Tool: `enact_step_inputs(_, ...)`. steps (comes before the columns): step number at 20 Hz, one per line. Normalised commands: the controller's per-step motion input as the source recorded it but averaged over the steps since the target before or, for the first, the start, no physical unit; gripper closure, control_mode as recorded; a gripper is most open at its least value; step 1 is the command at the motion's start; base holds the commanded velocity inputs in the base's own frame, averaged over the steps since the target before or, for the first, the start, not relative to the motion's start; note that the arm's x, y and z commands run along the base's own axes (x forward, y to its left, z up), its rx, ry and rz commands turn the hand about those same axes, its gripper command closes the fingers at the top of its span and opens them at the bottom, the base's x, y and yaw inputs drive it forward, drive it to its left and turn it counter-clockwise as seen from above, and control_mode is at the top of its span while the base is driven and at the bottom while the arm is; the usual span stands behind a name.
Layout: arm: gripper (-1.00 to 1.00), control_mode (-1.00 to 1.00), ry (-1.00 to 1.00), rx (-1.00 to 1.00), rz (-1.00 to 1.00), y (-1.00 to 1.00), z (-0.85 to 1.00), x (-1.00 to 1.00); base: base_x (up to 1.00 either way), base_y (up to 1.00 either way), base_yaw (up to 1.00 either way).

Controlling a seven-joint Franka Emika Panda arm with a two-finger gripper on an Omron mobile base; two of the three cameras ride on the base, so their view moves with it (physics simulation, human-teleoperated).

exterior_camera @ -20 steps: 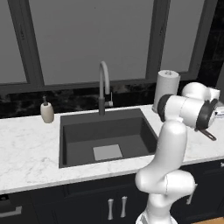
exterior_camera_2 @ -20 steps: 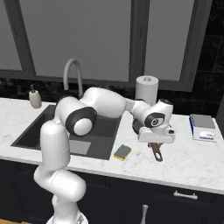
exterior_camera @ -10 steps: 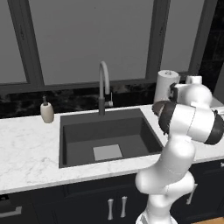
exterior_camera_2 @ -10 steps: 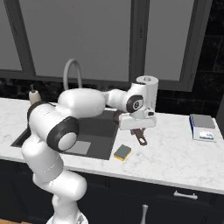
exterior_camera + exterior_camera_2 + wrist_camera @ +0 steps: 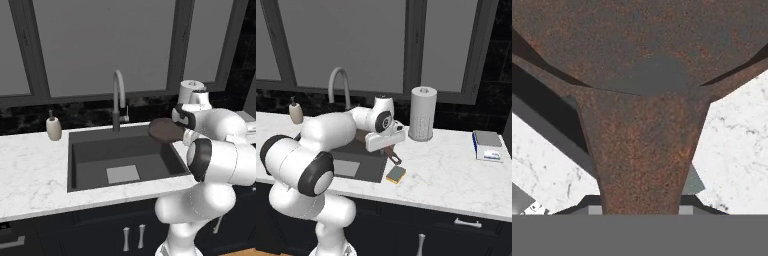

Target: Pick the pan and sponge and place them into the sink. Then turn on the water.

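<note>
My gripper (image 5: 385, 141) is shut on the long handle (image 5: 642, 160) of the reddish-brown pan (image 5: 166, 130). It holds the pan in the air over the right edge of the dark grey sink (image 5: 95, 160). In the hand view the pan's round body (image 5: 642, 45) lies right ahead above the marble. The yellow sponge (image 5: 396, 174) lies on the counter just right of the sink (image 5: 373, 169), below the pan's handle end (image 5: 393, 157). The arched grey faucet (image 5: 118, 100) stands behind the basin, and no water runs from it.
A soap dispenser (image 5: 53, 128) stands on the counter left of the sink. A paper towel roll (image 5: 422, 113) stands at the back, right of the sink. A book (image 5: 487, 146) lies farther right. Windows rise behind the white marble counter (image 5: 456, 175).
The arm has swung left and carried the pan from above the counter right of the sink to over the sink's right edge. The sponge has stayed put.
</note>
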Motion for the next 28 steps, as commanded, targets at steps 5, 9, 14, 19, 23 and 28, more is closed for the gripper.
enact_step_inputs(5,1.00,-1.00,0.07,0.03,0.38,0.81,-0.03,0.32,0.00,0.00,0.00)
enact_step_inputs(9,1.00,-1.00,0.05,0.03,0.41,0.72,-0.03,0.41,0.00,0.00,0.00)
enact_step_inputs(14,1.00,-1.00,0.06,0.02,0.19,0.00,-0.07,0.11,0.00,0.00,0.00)
enact_step_inputs(19,1.00,-1.00,0.00,0.02,0.07,0.31,-0.35,0.10,0.00,0.00,0.00)
enact_step_inputs(23,1.00,-1.00,0.00,0.03,0.01,0.61,-0.45,0.12,0.00,0.00,0.00)
enact_step_inputs(28,1.00,-1.00,0.00,0.09,0.00,0.50,-0.53,0.26,0.00,0.00,0.00)
